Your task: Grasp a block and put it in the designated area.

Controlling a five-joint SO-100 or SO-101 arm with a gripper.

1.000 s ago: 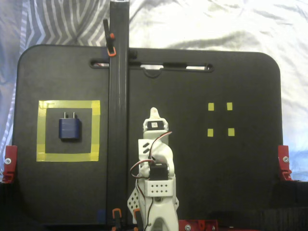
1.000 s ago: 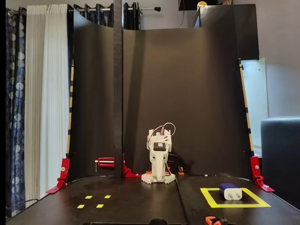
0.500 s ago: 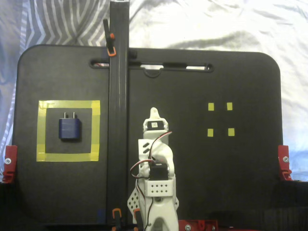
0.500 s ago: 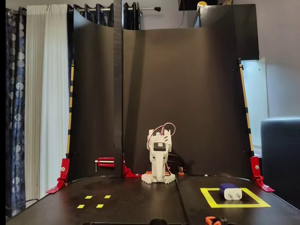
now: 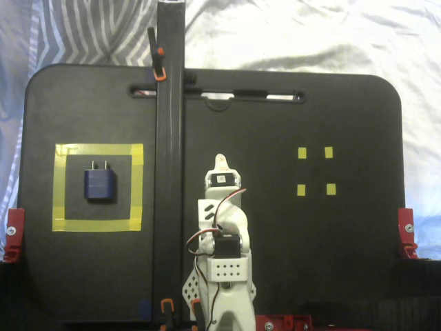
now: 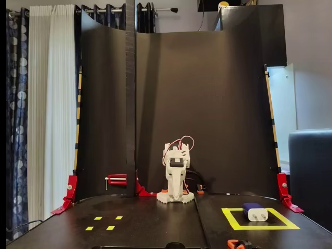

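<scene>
The dark-blue block (image 5: 100,184) lies flat inside the designated area, a square of wide yellow tape (image 5: 98,150) at the left of the black board. Its two light prongs point to the far edge. In the other fixed view the block (image 6: 255,211) sits inside the tape square (image 6: 259,227) at the front right. My gripper (image 5: 220,163) is at the board's middle, well to the right of the block and apart from it. It looks shut and empty. The arm (image 6: 176,171) is folded over its base.
Four tiny yellow tape squares (image 5: 315,171) mark the right part of the board; they also show in the other fixed view (image 6: 104,223). A black flat bar lies between the arm and the yellow square. Red clamps (image 5: 14,234) (image 5: 406,231) grip the board's side edges.
</scene>
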